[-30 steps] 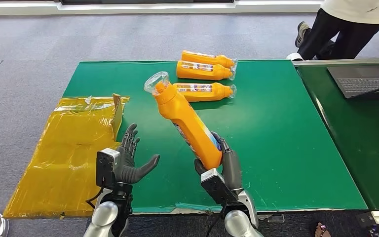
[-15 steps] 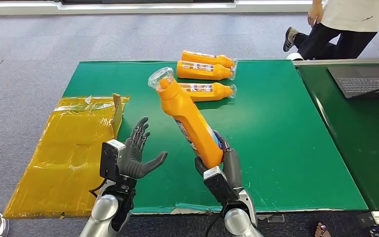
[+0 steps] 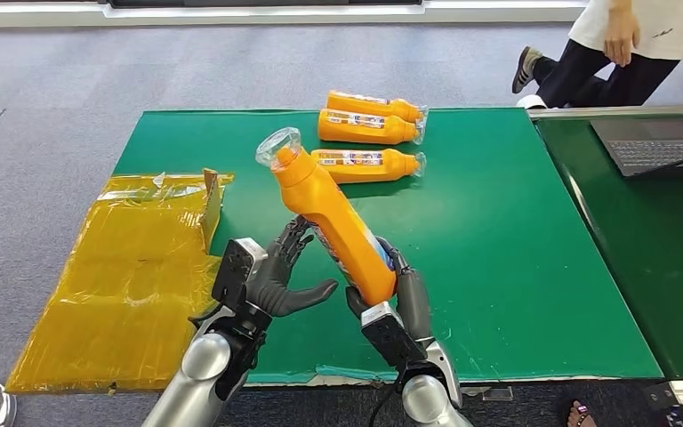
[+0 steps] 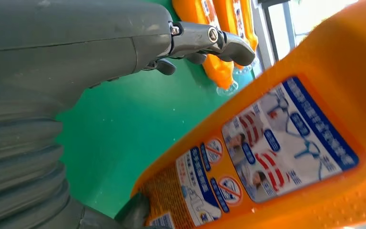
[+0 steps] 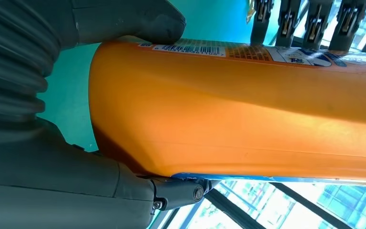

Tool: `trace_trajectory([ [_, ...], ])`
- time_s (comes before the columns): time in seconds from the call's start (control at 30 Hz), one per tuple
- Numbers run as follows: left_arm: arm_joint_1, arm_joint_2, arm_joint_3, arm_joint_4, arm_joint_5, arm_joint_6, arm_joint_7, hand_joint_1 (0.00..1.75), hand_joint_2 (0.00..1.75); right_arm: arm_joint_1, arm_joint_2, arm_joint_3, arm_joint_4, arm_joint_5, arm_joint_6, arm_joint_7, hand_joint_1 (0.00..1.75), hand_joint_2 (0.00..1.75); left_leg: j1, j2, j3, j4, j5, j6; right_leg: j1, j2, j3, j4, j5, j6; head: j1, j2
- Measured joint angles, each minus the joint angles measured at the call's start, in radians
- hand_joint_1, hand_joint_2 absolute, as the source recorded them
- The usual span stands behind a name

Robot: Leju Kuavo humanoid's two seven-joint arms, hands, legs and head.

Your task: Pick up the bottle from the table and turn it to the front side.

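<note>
- Right hand (image 3: 397, 286) is being kept clenched round the base of the tall orange plastic detergent bottle (image 3: 333, 218), which is being held clear above the green table mat (image 3: 498, 267), tilted, with its clear-wrapped cap end leaning away from the robot toward the three spare orange bottles (image 3: 369, 133) lying at the mat's far edge.
- Left hand (image 3: 280, 271) is being held with fingers spread and nothing grasped, just beside the bottle's lower body, over the mat's near part; whether its fingertips are touching the bottle cannot be told from the head view.
- The pick-up is judged done, and the turning step is judged to be in hand: a handover or two-handed regrasp seems to be being prepared.
- The next move is judged to call for the left hand being closed on the bottle's middle before the right hand's hold is being loosened, so that the bottle can be rotated without slipping onto the mat.
- In the left wrist view, a printed label (image 4: 271, 148) with small pictograms is being shown on the bottle face toward the left hand, a detail not legible from the head view.
- In the right wrist view, the right thumb (image 5: 138, 21) is being shown pressing beside a barcode strip, with the left hand's darker fingers (image 5: 288, 19) showing at the same side.
- A crumpled yellow plastic sheet (image 3: 116, 276) is lying on the mat's left side, and a dark laptop (image 3: 654, 147) is sitting beyond its right side, near a person (image 3: 622, 53).
</note>
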Motion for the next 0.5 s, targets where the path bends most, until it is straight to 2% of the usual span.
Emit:
trace_trajectory([
  [0.27, -0.096, -0.002, -0.080, 0.061, 0.043, -0.034, 0.040, 0.00, 1.75, -0.018, 0.003, -0.002, 0.030, -0.021, -0.011, -0.021, 1.75, 1.75, 0.000, 0.000, 0.000, 0.000, 0.000, 0.000, 0.000, 0.000, 0.000, 0.000, 0.000, 0.000, 0.000, 0.000],
  [0.5, -0.148, -0.005, -0.113, 0.106, 0.069, -0.036, 0.048, 0.00, 1.75, -0.032, 0.008, -0.007, 0.048, -0.030, -0.017, -0.034, 1.75, 1.75, 0.000, 0.000, 0.000, 0.000, 0.000, 0.000, 0.000, 0.000, 0.000, 0.000, 0.001, 0.000, 0.000, 0.000],
])
